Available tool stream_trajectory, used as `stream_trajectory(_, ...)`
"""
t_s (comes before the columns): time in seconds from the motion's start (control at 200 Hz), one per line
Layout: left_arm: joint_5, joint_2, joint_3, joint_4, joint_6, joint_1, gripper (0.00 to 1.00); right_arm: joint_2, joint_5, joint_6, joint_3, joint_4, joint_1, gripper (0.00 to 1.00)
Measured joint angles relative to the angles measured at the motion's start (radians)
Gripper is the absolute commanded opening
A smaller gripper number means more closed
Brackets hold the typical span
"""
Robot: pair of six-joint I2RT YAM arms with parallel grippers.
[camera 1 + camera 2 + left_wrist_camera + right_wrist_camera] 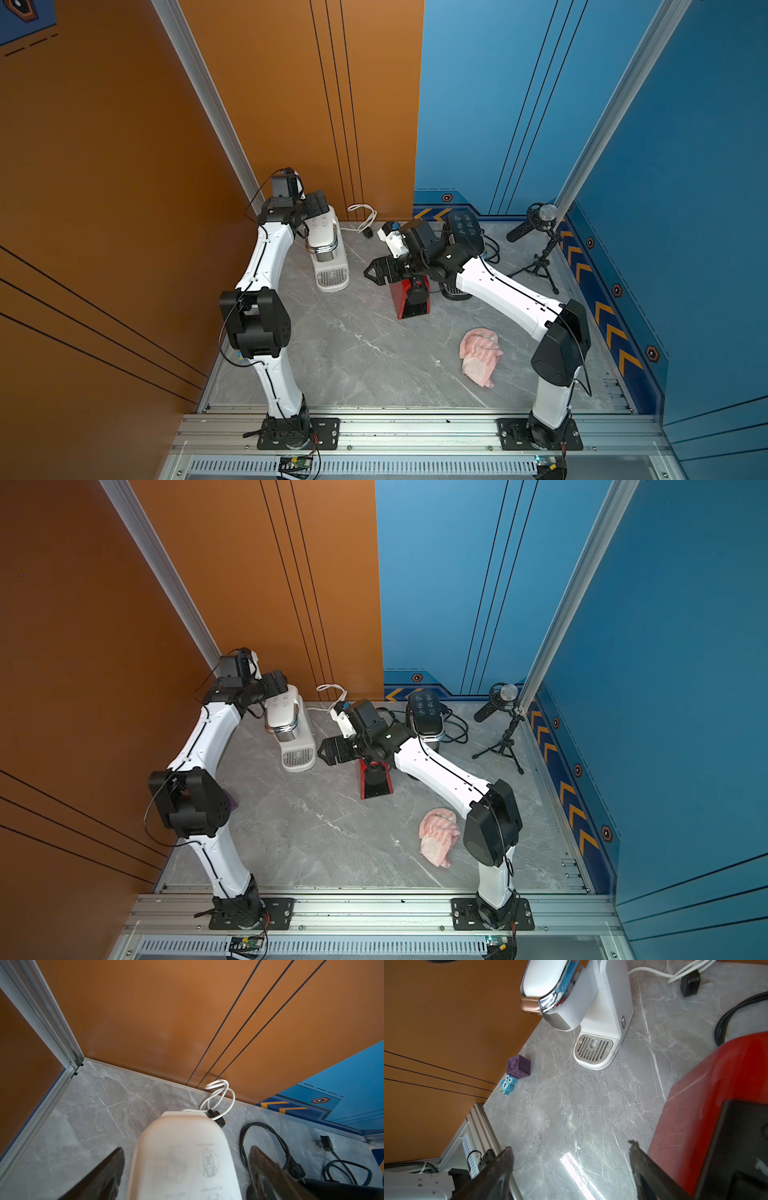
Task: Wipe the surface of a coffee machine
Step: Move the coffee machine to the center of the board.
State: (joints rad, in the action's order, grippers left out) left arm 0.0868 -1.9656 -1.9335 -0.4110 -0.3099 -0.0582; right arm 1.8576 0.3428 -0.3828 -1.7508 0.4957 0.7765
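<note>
Top views both show the pink cloth (480,355) lying crumpled on the bench (353,353) toward its front right corner, just beside the right arm. Nothing grips it.

Mid-bench stands a red coffee machine (397,297). The right gripper (369,273) hovers over its left side with jaws spread wide and empty; in the right wrist view only bare bench lies between its fingers (506,1159).

Farther back, by the left edge, stands the white coffee machine (326,237). The left gripper (187,1149) is over its top, jaws apart, one on each side of the casing. Whether they touch it I cannot tell.

Along the back edge are a black machine (465,226) and, in the right corner, a microphone (546,212).

No wiping is under way, I judge, since the cloth is in neither gripper. The next move probably falls to the right arm: swing back toward the front right corner, descend on the cloth, close on a raised fold, then carry it to a machine's casing. Loose folds could slip free or drag.
</note>
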Motion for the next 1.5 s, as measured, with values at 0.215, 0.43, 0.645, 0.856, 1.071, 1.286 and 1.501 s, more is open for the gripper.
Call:
stream_trajectory(0.215, 0.043, -0.113, -0.093, -0.005, 0.054, 0.000, 0.92, -0.024, 0.065, -0.016, 0.114, -0.099, -0.011, 0.87)
stream_trajectory(0.43, 0.174, -0.173, -0.189, -0.001, 0.081, -0.021, 0.89, -0.031, 0.127, -0.025, 0.149, -0.164, -0.023, 0.86)
stream_trajectory(0.645, 0.272, -0.199, -0.206, 0.013, 0.111, -0.032, 0.79, -0.031, 0.178, -0.029, 0.163, -0.195, -0.037, 0.86)
stream_trajectory(0.856, 0.285, -0.188, -0.153, 0.077, 0.149, -0.039, 0.77, -0.031, 0.190, -0.036, 0.167, -0.204, -0.040, 0.86)
stream_trajectory(1.071, 0.285, -0.161, -0.104, 0.091, 0.207, -0.048, 0.80, -0.031, 0.211, -0.036, 0.178, -0.227, -0.044, 0.87)
stream_trajectory(1.286, 0.277, -0.157, -0.096, 0.074, 0.243, -0.054, 0.81, -0.031, 0.219, -0.036, 0.182, -0.236, -0.044, 0.88)
stream_trajectory(1.501, 0.289, -0.158, -0.096, 0.043, 0.266, -0.058, 0.81, -0.031, 0.224, -0.036, 0.187, -0.246, -0.044, 0.88)
